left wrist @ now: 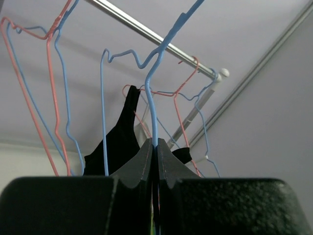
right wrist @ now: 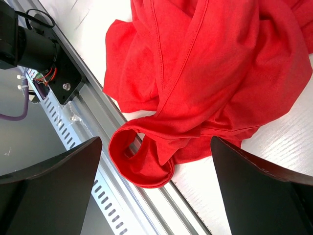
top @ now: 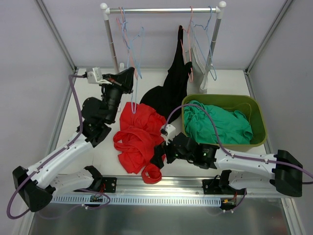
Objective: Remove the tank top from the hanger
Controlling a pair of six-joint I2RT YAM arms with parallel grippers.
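Black fingers of your left gripper (left wrist: 156, 144) are pressed tight together. They pinch the thin wire of a blue hanger (left wrist: 151, 115). The wire goes straight up from the fingers to its hook near the metal rail (left wrist: 146, 32). No cloth hangs on that hanger. This gripper is up high near the back left corner of the bench.

Your right gripper (right wrist: 155, 147) is spread wide and holds nothing. It sits low at the front edge of the bench, near the middle. A strap loop of the red tank top (right wrist: 210, 73) shows between its two fingers. You cannot tell if the fingers touch the cloth.

The red tank top lies crumpled on the bench, off the hanger. Its long way runs from back to front, and the strap loop end points at the front edge.

A black top (top: 168, 88) hangs from the rail at the back edge. A green bin (top: 259, 115) sits by the right edge.
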